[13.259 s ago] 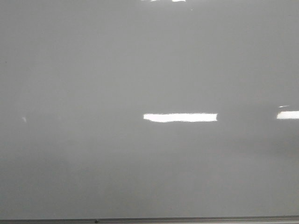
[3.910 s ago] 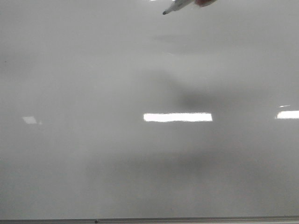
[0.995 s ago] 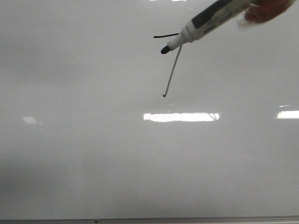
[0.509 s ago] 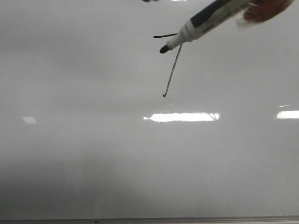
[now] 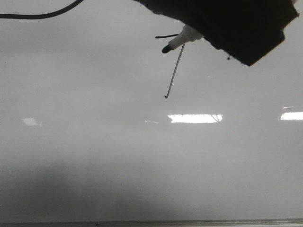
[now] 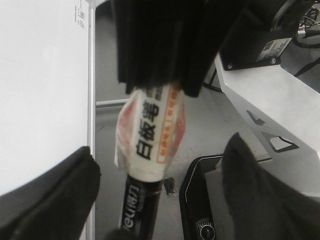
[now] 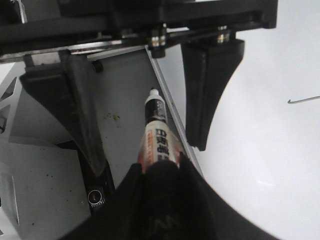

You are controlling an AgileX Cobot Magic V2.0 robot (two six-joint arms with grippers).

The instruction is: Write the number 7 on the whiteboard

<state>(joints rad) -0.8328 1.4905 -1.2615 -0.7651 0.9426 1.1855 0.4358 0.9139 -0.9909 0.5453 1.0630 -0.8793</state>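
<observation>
The whiteboard [image 5: 94,142] fills the front view. A thin black number 7 [image 5: 174,71] is drawn on it near the top middle; its stroke end shows in the right wrist view [image 7: 302,100]. My right gripper [image 7: 160,167] is shut on a white and black marker [image 7: 156,135], whose tip [image 5: 166,48] sits by the 7's top stroke. My left gripper [image 6: 160,165] is open, its fingers [image 6: 50,200] on either side of the marker [image 6: 150,140] and apart from it. Its dark body [image 5: 236,28] hides the marker's barrel in the front view.
The board's metal edge strip [image 5: 189,222] runs along the near side and shows in the left wrist view [image 6: 91,100]. Bright glare patches [image 5: 195,118] lie on the board. A cable [image 5: 38,15] hangs at the top left. The grey robot base [image 6: 260,100] is behind the grippers.
The left gripper has come in from above and now covers the marker's barrel, its fingers open round it. The marker tip and the 7 have not moved.
</observation>
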